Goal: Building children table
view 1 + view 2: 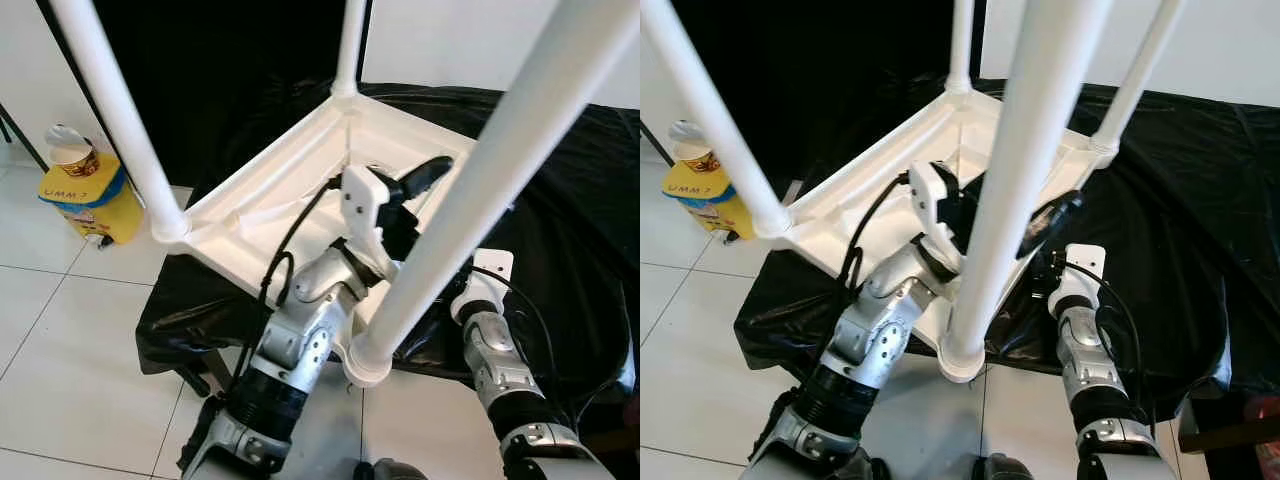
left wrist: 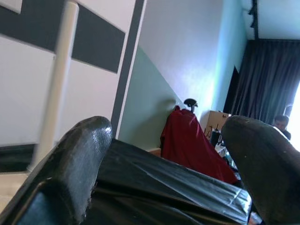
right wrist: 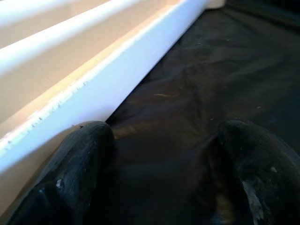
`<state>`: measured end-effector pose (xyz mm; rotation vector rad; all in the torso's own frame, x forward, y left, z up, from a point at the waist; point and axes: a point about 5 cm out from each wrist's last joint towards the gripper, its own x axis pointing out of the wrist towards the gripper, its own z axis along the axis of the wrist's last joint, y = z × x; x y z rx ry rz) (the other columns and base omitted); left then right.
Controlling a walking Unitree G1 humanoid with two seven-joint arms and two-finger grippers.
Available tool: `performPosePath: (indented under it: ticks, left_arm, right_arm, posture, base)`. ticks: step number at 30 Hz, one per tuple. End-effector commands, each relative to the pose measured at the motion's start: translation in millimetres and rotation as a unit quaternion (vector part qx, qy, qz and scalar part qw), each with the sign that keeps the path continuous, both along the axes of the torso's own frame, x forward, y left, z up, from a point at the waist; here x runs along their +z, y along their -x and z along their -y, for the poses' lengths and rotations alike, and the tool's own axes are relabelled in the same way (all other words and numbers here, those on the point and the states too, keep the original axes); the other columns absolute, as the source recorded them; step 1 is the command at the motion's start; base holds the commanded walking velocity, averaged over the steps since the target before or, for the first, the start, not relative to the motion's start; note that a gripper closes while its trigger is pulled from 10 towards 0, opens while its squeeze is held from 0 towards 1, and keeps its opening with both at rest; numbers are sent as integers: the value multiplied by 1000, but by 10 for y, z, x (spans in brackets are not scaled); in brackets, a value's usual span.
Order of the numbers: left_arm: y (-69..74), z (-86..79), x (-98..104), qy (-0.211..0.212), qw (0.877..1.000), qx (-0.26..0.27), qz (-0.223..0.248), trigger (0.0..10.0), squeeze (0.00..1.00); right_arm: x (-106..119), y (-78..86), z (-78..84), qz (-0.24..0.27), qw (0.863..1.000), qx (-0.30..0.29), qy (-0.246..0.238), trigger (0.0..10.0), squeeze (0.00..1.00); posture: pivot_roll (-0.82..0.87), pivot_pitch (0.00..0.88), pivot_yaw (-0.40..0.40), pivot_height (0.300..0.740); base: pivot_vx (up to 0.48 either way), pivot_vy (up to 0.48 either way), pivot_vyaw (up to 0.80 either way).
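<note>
Two sets of fingers, both apart and empty: your left gripper (image 2: pixel 164 173) reaches up over the tabletop's underside, your right gripper (image 3: pixel 159 178) rests low on the black cloth (image 1: pixel 1180 210) beside the white rim. Four legs (image 1: pixel 120 120) stand seated in the corners of the upturned children's table (image 1: pixel 300 190) on the covered desk. Assembly looks nearly done; you likely still have to turn it upright.
</note>
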<state>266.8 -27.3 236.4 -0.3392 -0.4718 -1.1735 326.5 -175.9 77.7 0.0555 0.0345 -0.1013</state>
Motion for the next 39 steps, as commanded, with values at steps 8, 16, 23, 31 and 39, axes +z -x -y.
performPosePath:
  ticks: [8,16,23,31,39]
  left_arm:
    - [150,475,59,-15,997,-71,8,10000,0]
    - [-17,253,-30,-41,999,-27,15,10000,0]
    - [-122,-146,-231,-85,996,32,17,10000,0]
    - [2,-736,-599,-228,970,46,66,10000,0]
    - [19,-1024,-821,-328,942,21,72,10000,0]
  right_arm:
    - [1,-55,-557,13,997,72,-23,10000,0]
    - [-112,47,-285,13,1000,27,4,10000,0]
    - [-13,11,51,26,999,-19,27,10000,0]
    - [162,235,317,90,994,23,59,10000,0]
    - [246,403,250,114,989,73,61,10000,0]
  posture:
    - [-2,40,-5,740]
    - [-3,40,-14,740]
    - [0,41,-22,740]
    - [22,66,-56,740]
    - [25,76,-62,740]
  base:
    - [0,0,0]
    - [0,0,0]
    - [0,0,0]
    - [0,0,0]
    - [0,0,0]
